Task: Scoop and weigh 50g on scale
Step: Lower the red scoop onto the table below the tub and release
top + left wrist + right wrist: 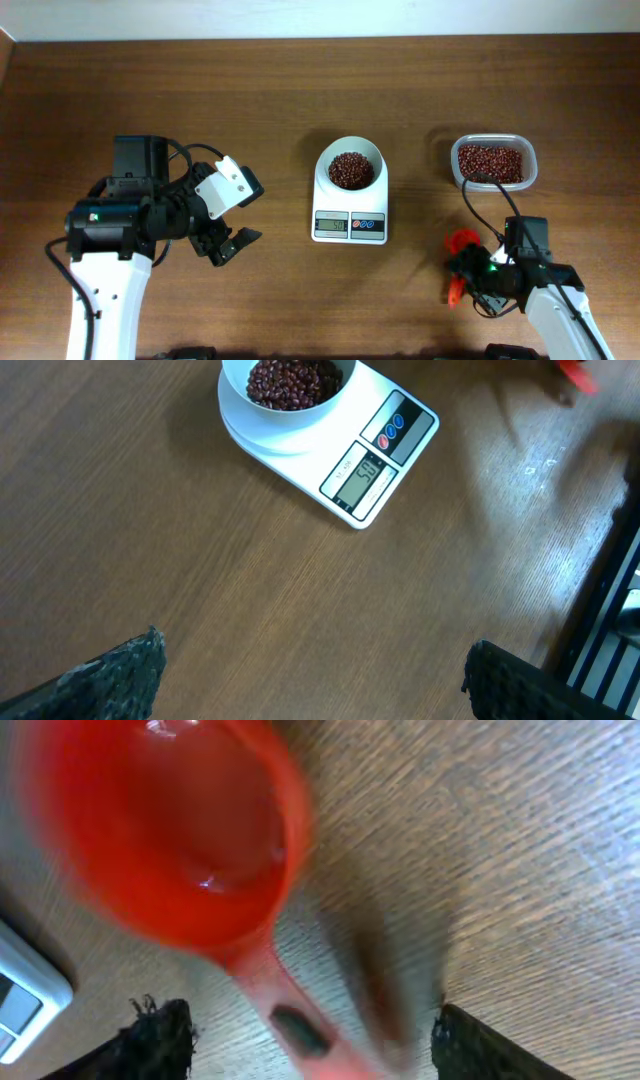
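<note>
The white scale (350, 222) stands mid-table with a white bowl (349, 152) on it holding dark red-brown beans (349, 170). In the left wrist view its display (360, 472) seems to read about 50. A red scoop (170, 830) lies empty and blurred under my right gripper (310, 1030). Its handle (290, 1020) runs between the wide-apart fingers (160, 1040) and touches neither. From overhead the scoop (460, 242) is right of the scale, at my right gripper (462, 270). My left gripper (245, 212) is open over bare wood left of the scale, its fingertips (120, 675) far apart.
A clear plastic tub (492, 162) of more beans sits at the right, behind the right arm. A black cable (475, 205) runs from the tub's side toward the right wrist. The table's front edge lies close below both arms.
</note>
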{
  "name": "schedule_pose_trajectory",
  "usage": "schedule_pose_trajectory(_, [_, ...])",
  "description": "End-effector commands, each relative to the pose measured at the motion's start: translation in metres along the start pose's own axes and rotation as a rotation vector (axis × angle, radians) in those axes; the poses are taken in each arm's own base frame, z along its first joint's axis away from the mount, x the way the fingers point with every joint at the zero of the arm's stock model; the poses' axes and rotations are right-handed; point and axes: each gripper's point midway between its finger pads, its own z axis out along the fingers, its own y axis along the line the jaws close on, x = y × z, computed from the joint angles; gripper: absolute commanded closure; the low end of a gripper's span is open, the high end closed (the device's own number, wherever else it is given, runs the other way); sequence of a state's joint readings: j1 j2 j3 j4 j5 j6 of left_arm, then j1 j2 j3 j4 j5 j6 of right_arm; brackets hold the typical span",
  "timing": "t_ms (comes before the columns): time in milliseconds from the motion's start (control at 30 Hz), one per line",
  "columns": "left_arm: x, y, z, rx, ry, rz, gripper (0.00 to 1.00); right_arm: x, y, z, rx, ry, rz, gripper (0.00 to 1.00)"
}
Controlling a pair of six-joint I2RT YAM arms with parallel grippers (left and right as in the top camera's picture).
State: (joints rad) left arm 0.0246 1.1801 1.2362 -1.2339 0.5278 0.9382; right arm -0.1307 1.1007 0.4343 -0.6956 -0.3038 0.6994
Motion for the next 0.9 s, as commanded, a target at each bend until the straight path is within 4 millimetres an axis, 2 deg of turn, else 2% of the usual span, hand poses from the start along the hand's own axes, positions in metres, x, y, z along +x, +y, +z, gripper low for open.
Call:
schedule_pose_trajectory(0, [-0.005,-0.001,-0.003,0.002,-0.024,-0.005,0.01,0.004,0.011,-0.006,-0.040,0.038,0.000,0.15])
schedule_pose_trajectory(100, [-0.005,-0.001,-0.003,0.002,-0.024,-0.005,0.01,0.000,0.024,-0.026,-0.049,0.034,-0.013,0.11])
schedule_pose_trajectory(200, [-0.005,-0.001,-0.003,0.002,-0.024,-0.005,0.01,-0.013,0.050,-0.062,-0.092,-0.023,-0.108,0.11])
schedule_pose_trajectory(233, [-0.005,-0.001,-0.003,0.002,-0.024,-0.005,0.01,-0.018,0.059,-0.076,-0.111,-0.053,-0.168,0.01])
schedule_pose_trajectory(267, [-0.005,-0.001,-0.003,0.002,-0.024,-0.005,0.01,-0.022,0.063,-0.082,-0.118,-0.081,-0.203,0.01])
schedule_pose_trajectory(333, [-0.005,-0.001,-0.003,0.002,-0.024,-0.006,0.01,-0.048,0.076,-0.093,-0.131,-0.211,-0.312,0.01])
schedule_pose_trajectory(400, [-0.005,-0.001,-0.003,0.002,-0.024,-0.006,0.01,-0.051,0.078,-0.089,-0.127,-0.212,-0.346,0.00])
schedule_pose_trajectory(433, [-0.005,-0.001,-0.003,0.002,-0.024,-0.005,0.01,-0.050,0.074,-0.080,-0.108,-0.181,-0.349,0.35])
schedule_pose_trajectory(533, [-0.005,-0.001,-0.003,0.002,-0.024,-0.006,0.01,-0.050,0.065,-0.059,-0.068,-0.105,-0.252,0.37])
schedule_pose_trajectory(633, [-0.005,-0.001,-0.003,0.002,-0.024,-0.006,0.01,-0.051,0.055,-0.028,-0.008,-0.008,-0.217,0.57])
schedule_pose_trajectory(700, [-0.005,-0.001,-0.003,0.002,-0.024,-0.005,0.01,-0.049,0.046,-0.011,0.033,0.054,-0.192,0.64])
schedule_pose_trajectory(800, [-0.005,-0.001,-0.003,0.002,-0.024,-0.005,0.01,-0.051,0.040,0.003,0.064,0.082,-0.131,0.64])
schedule_pose_trajectory(867, [-0.005,-0.001,-0.003,0.002,-0.024,-0.005,0.01,-0.060,0.046,0.009,0.047,0.053,-0.141,0.64])
